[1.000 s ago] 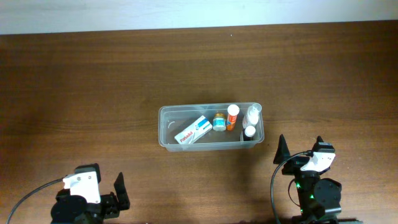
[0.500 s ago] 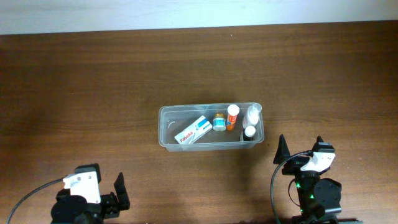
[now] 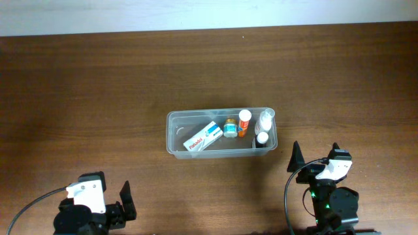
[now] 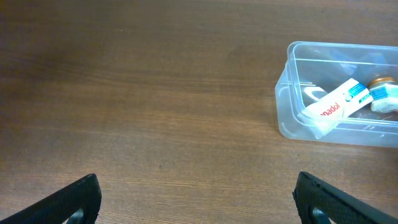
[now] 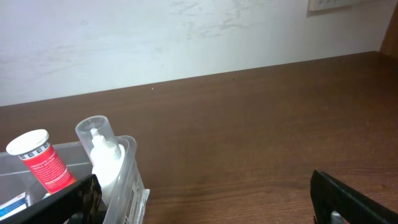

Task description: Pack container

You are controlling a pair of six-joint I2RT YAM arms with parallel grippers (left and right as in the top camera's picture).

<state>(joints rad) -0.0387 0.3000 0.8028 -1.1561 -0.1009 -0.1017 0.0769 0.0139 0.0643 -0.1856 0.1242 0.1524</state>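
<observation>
The clear plastic container (image 3: 175, 134) sits at the table's middle. It holds a white Panadol box (image 3: 202, 137), a small amber jar (image 3: 230, 127), an orange bottle with a white cap (image 3: 243, 122) and two clear spray bottles (image 3: 264, 127). The container also shows in the left wrist view (image 4: 287, 99) and the right wrist view (image 5: 127, 186). My left gripper (image 3: 111, 202) is open and empty at the front left, its fingers (image 4: 198, 196) over bare wood. My right gripper (image 3: 315, 156) is open and empty at the front right, just right of the container (image 5: 205, 199).
The brown wooden table (image 3: 98, 98) spreads on all sides of the container. A white wall (image 5: 186, 37) stands behind the table's far edge.
</observation>
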